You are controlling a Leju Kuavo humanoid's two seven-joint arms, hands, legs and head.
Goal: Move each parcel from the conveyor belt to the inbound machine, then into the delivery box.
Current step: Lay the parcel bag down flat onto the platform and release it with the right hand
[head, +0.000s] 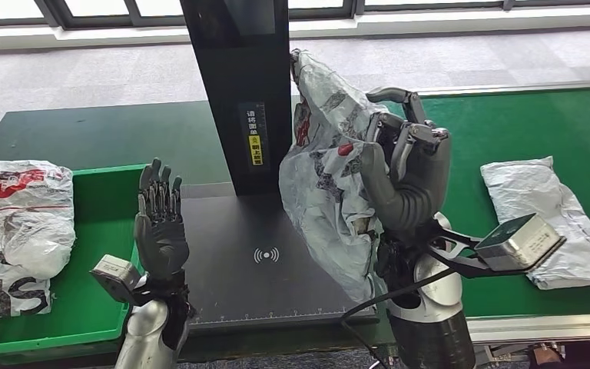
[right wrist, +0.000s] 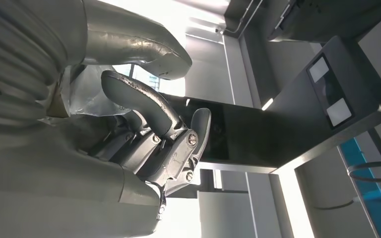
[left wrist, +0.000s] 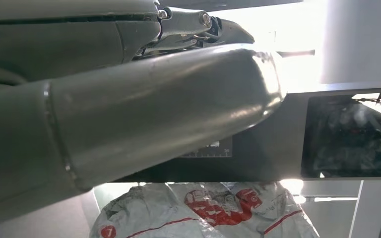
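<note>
Right hand [head: 403, 165] is gripping crumpled white plastic parcel [head: 326, 173] upright over black inbound machine platform [head: 269, 257]; left hand [head: 159, 223] is hovering beside the platform, fingers spread, holding nothing.

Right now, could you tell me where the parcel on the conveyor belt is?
In the head view, the white parcel lies flat on the green belt, right of the right hand.

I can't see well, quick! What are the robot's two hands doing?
Left hand: open, holding nothing.
Right hand: holding a parcel above the machine.
</note>
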